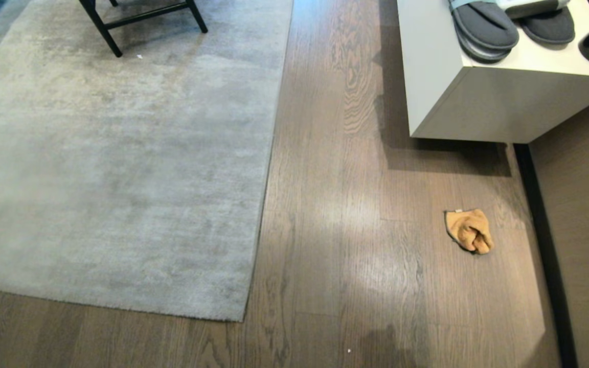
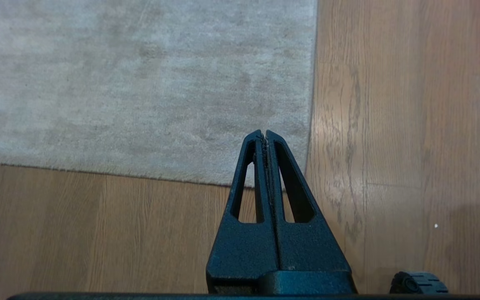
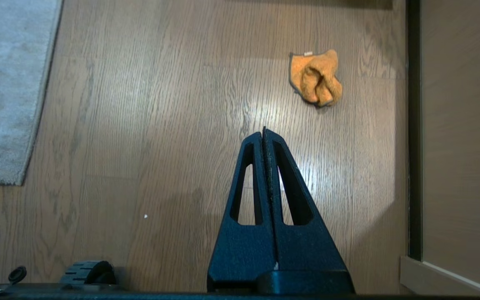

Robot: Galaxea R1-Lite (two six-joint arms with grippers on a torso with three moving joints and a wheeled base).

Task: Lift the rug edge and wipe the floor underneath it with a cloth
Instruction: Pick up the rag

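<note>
One cloth (image 1: 469,230), one rug edge (image 1: 264,204) — both grippers' fingers (image 2: 258,166) pressed together, empty.

Home interior, looks like a living room or an entry area. Evidence from my head view: wood-plank floor (image 1: 335,245) with strong oak grain, and a big pale grey short-pile rug (image 1: 120,168) filling the 9 to 11 o'clock side, flat, its corner at 7 o'clock. Black chair legs (image 1: 105,30) stand on the rug at 11 o'clock. At 1 o'clock a low white cabinet (image 1: 458,107) carries a pair of grey slippers (image 1: 483,28) on top. Orange-yellow cloth (image 1: 469,231) lies crumpled on the floor at 4 o'clock. Dark baseboard strip (image 1: 545,245) and plain wall panel at 3 o'clock. Domestic furnishings only.
</note>
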